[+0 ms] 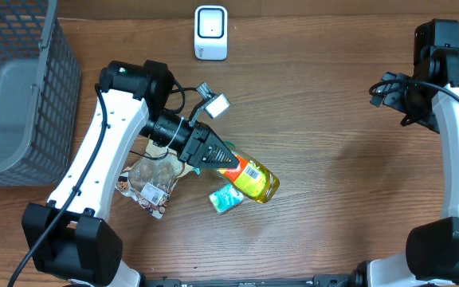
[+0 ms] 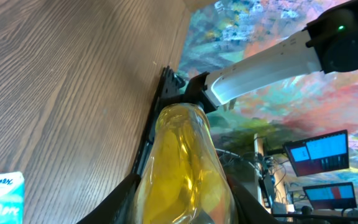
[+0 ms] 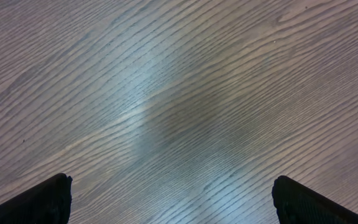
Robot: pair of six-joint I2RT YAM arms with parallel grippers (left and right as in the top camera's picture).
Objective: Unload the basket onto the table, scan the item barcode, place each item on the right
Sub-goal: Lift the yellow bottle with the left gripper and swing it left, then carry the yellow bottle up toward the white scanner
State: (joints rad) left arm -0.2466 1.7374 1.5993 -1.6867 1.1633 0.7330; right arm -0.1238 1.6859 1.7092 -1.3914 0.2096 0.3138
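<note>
left gripper (image 1: 229, 164) clamps the yellow bottle (image 1: 256, 182) while right gripper (image 3: 169, 186) gapes wide, empty

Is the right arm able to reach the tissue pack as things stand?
Probably not cleanly: the bottle in the left gripper overhangs part of the tissue pack, though bare table lies between it and the open right gripper.

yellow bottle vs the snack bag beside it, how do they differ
The yellow bottle is clamped in the jaws of the left gripper; the snack bag lies loose on the table. The yellow bottle is rounded and see-through with yellow contents; the snack bag is a flat, crinkled, brownish packet. The yellow bottle shows a barcode facing up; on the snack bag I can make one out too. Both are packaged goods, close together.
</note>
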